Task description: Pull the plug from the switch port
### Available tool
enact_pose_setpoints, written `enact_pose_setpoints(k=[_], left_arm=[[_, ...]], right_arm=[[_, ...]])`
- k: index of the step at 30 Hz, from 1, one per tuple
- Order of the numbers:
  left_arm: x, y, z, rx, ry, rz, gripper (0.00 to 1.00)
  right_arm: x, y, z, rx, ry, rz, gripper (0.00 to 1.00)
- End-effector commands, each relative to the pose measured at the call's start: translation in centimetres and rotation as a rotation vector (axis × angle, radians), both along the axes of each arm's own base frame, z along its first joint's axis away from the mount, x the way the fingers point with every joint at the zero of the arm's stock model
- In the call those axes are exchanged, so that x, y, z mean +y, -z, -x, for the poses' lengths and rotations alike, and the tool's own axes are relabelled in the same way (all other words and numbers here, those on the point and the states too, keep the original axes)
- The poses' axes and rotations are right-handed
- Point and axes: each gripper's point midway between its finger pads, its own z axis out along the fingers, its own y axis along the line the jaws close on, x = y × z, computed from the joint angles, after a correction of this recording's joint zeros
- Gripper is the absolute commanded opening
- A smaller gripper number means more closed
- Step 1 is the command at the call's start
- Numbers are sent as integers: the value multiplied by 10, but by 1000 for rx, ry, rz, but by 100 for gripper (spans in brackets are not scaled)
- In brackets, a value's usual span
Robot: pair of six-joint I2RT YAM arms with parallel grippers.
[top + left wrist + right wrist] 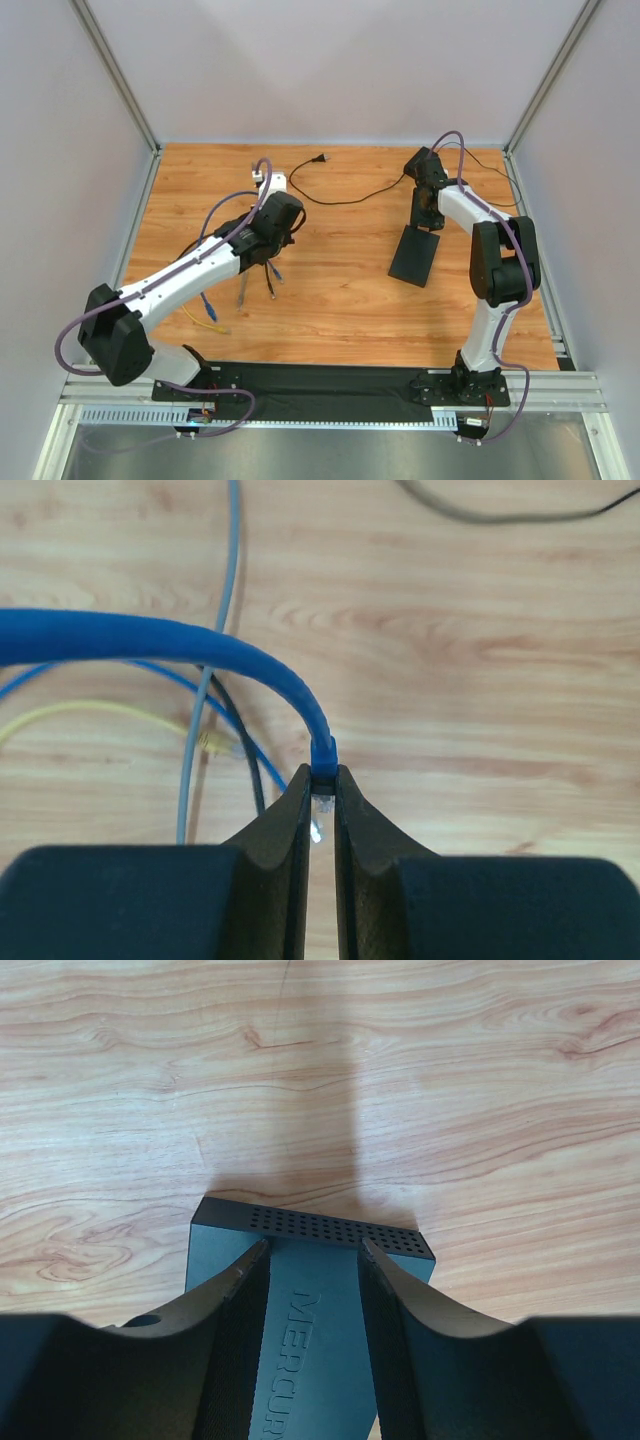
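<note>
Beneath the switch (414, 258), bare wooden table (340, 310) is seen on all sides. The right arm (495, 250) is bent over the switch's far end; the left arm (190, 270) is stretched out well left of the switch. The switch is laid w/ its long axis running near-to-far, vented edge away from the right wrist cam. The right gripper (312, 1248) is set part-open, tips laid on the switch's top face, which is wider than the gap. Nothing is pinched btwn them, so the box looks pinned, not gripped. Loose cables (243, 290) are spread left of the switch, by the left arm. The left gripper (322, 778) is closed tight on the clear plug (321, 806) of the blue cable (200, 640), plug axis in line w/ the fingers, cable arching up and aside. No lead is seen reaching the switch, so the plug is judged already out. It is held well left of the switch, w/ only the left arm near it.
</note>
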Motion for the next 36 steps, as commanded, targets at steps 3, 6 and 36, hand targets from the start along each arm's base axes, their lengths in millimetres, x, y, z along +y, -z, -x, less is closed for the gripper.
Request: enact_pose_setpoints(k=[3, 6, 36], left_arm=[[10, 69, 5, 185, 70, 195, 0], [10, 89, 2, 210, 125, 253, 0], [29, 74, 17, 130, 125, 450, 64]], right_arm=[[5, 28, 29, 125, -36, 1, 43], [5, 28, 29, 126, -39, 2, 43], [16, -37, 36, -2, -10, 33, 49]])
